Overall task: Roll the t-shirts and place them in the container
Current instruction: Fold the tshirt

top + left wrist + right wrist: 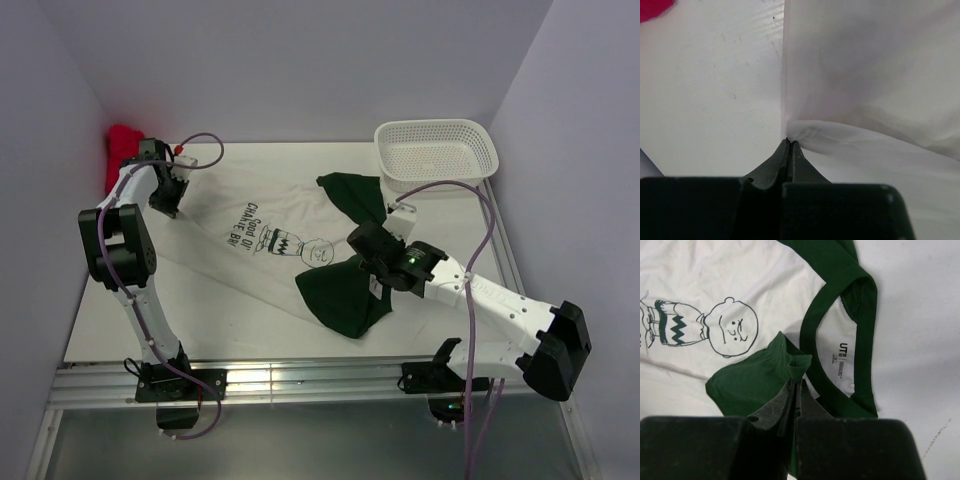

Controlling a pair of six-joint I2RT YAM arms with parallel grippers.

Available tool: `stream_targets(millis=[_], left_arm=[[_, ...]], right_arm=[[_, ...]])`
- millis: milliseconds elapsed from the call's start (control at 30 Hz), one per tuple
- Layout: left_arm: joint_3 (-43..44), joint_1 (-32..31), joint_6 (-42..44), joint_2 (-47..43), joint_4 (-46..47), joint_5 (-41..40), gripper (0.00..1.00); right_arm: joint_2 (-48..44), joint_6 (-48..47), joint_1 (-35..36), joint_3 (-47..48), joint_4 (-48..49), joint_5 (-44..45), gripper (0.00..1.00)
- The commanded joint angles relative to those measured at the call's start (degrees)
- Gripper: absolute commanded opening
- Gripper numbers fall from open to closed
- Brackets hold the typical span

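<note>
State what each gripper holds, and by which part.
Left gripper pinches the t-shirt at its white edge; right gripper pinches a fold of its green sleeve.

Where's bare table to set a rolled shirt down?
Bare table lies between the near edge of the t-shirt and the front rail, right of the left arm. A thin strip runs behind it, left of the white basket. The right side is crowded: right arm and purple cable.

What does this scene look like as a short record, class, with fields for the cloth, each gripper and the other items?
shirt: off-white t-shirt, cartoon print, spread on the table
green parts: the shirt's own sleeves and collar
left gripper: shut on the off-white t-shirt's edge
right gripper: shut on a fold of the shirt's green sleeve beside the collar
basket: white, far right
red cloth: far left corner
</note>
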Motion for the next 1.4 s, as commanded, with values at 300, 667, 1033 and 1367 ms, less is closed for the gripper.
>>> stream_targets(millis=[300, 667, 1033, 1367], left_arm=[[-0.2, -0.6, 0.2, -1.9, 2.0, -2.4, 0.0], [3.9, -2.2, -1.0, 1.2, 1.3, -4.4, 0.0], [6.0, -3.7, -1.6, 4.5, 1.4, -5.7, 0.27], [4.0, -3.6, -0.7, -0.5, 2.1, -4.7, 0.65]], right_arm=[[-2.8, 1.4, 1.6, -2.2, 1.9, -0.1, 0.0], [1.2, -0.8, -0.6, 0.8, 0.5, 2.9, 0.0], [3.0, -2.6, -3.2, -2.1, 5.3, 0.5, 0.0], [8.1, -4.7, -2.9, 0.7, 7.7, -1.6, 0.0]])
